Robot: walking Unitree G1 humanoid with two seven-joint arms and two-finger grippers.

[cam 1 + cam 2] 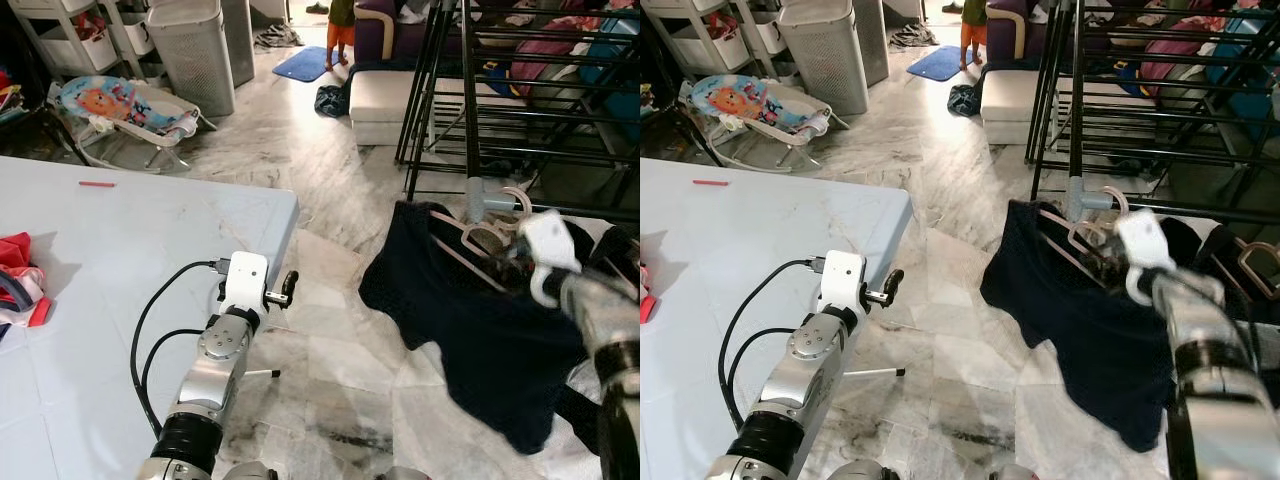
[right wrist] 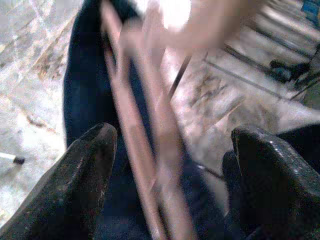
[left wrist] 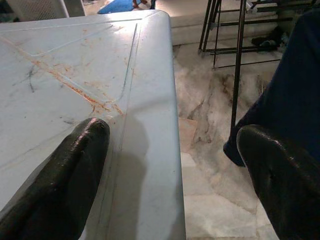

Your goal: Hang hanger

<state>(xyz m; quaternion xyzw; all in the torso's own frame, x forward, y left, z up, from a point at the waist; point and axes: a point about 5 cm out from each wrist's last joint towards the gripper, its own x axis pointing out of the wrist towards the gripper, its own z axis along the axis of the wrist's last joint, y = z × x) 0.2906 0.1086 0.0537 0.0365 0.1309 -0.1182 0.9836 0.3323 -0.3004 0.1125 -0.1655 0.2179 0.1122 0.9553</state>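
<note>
A pink hanger (image 1: pixel 470 262) carries a dark navy garment (image 1: pixel 470 340), which droops toward the marble floor at the right. The hanger's hook (image 1: pixel 518 200) is up beside a grey joint on the black drying rack (image 1: pixel 470 110). My right gripper (image 2: pixel 175 137) is at the hanger. Its fingers (image 2: pixel 87 165) stand wide apart, and the blurred pink hanger bars (image 2: pixel 135 135) run between them without being clamped. My left gripper (image 3: pixel 175 134) is open over the corner of the light blue table (image 1: pixel 120 260), holding nothing.
Red clothes (image 1: pixel 20 275) lie at the table's left edge. A grey laundry basket (image 1: pixel 195 50), a baby bouncer (image 1: pixel 120 110) and a white ottoman (image 1: pixel 380 100) stand further back. A person (image 1: pixel 341 30) stands by a blue mat (image 1: pixel 305 62). Clothes hang on the rack.
</note>
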